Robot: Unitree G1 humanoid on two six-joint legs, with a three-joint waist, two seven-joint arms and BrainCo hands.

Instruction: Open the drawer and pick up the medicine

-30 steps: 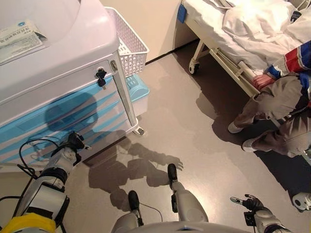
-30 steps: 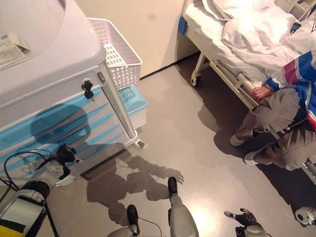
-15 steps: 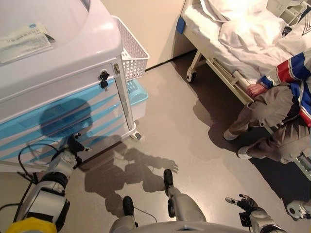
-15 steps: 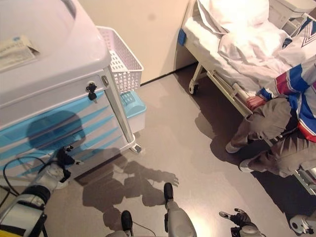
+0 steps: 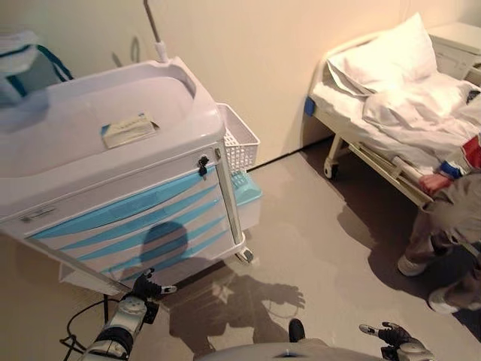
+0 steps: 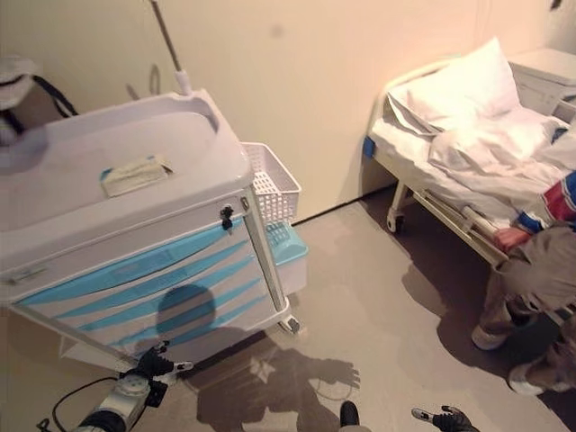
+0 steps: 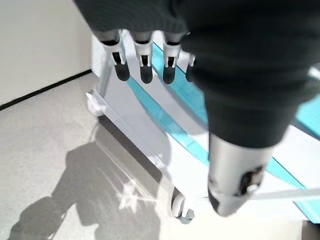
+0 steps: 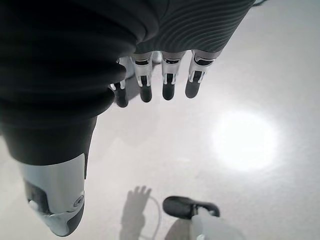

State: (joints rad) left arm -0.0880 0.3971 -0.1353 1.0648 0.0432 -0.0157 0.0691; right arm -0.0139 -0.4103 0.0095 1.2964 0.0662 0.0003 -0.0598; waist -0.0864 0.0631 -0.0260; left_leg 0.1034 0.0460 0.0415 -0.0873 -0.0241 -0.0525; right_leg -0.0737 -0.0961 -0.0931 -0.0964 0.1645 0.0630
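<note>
A white medical cart [image 5: 90, 128] with several shut blue-striped drawers [image 5: 135, 218] stands at the left. A key hangs in a lock [image 5: 202, 165] at the top drawer's right end. My left hand [image 5: 146, 288] is low in front of the cart's bottom drawer, fingers [image 7: 142, 67] straight and open, holding nothing. My right hand [image 5: 387, 332] hangs open above the floor at the lower right, its fingers [image 8: 167, 82] relaxed. No medicine shows; a flat paper packet [image 5: 129, 129] lies on the cart's top.
A white mesh basket [image 5: 240, 143] and a blue-lidded bin [image 5: 248, 197] hang on the cart's right side. A thin pole [image 5: 154, 34] rises behind it. A hospital bed [image 5: 376, 105] stands at the right, with a seated person [image 5: 451, 218] beside it. Open floor lies between.
The camera has lifted, so the whole cart top and more wall now show. My left hand stays low by the cart's bottom drawer; the drawers remain shut.
</note>
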